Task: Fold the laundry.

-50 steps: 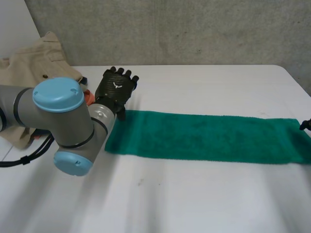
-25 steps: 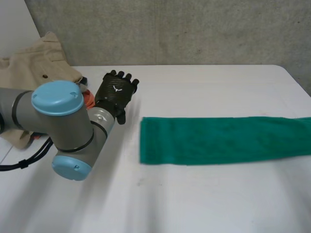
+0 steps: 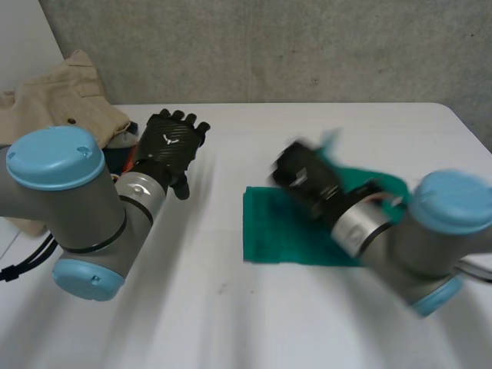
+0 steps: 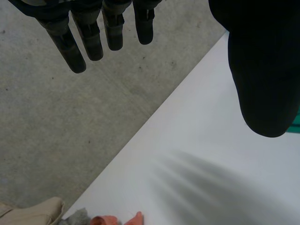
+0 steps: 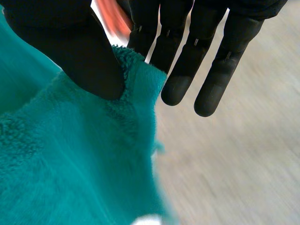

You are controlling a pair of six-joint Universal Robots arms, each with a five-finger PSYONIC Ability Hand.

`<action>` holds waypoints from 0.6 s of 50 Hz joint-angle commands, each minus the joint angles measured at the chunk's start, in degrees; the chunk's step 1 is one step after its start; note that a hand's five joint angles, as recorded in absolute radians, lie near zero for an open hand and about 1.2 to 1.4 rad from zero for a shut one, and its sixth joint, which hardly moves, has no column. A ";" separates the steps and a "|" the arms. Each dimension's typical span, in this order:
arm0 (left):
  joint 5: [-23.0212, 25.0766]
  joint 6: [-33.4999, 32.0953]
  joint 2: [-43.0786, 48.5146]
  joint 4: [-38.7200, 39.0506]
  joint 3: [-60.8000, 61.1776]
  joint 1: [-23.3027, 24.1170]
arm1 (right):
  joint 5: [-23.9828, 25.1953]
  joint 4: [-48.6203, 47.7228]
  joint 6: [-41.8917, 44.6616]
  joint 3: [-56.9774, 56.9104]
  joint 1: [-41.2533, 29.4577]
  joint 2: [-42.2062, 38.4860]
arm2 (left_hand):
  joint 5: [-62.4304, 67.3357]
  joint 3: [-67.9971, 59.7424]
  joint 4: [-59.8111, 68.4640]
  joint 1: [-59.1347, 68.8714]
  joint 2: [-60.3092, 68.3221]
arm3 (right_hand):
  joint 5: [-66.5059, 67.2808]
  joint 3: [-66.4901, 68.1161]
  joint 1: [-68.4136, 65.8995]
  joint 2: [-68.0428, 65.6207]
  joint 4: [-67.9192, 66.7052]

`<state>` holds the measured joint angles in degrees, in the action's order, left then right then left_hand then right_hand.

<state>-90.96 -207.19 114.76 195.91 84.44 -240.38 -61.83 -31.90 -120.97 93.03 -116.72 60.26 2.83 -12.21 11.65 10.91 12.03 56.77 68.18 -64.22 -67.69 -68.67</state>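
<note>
The right hand pinches an edge of the green towel between thumb and straight fingers above the part lying mid-way along the bench, apparently to fold it over, while the left hand, open and empty, hovers clear.

towel: partly behind right arm | beige garment: cut by edge
</note>
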 commanded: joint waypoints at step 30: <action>-0.27 0.64 5.64 0.53 -7.01 10.37 | -12.52 19.33 -19.04 11.39 21.35 3.29 | -2.83 2.21 -1.65 -0.91 -2.03 | -25.15 -26.55 22.60 26.07 27.04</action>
<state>-91.08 -206.62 118.97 196.43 78.29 -230.97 -74.48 -11.47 -147.51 104.16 -99.03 69.43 2.83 -12.21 11.66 10.92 12.04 5.48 15.71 -15.55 -15.70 -15.76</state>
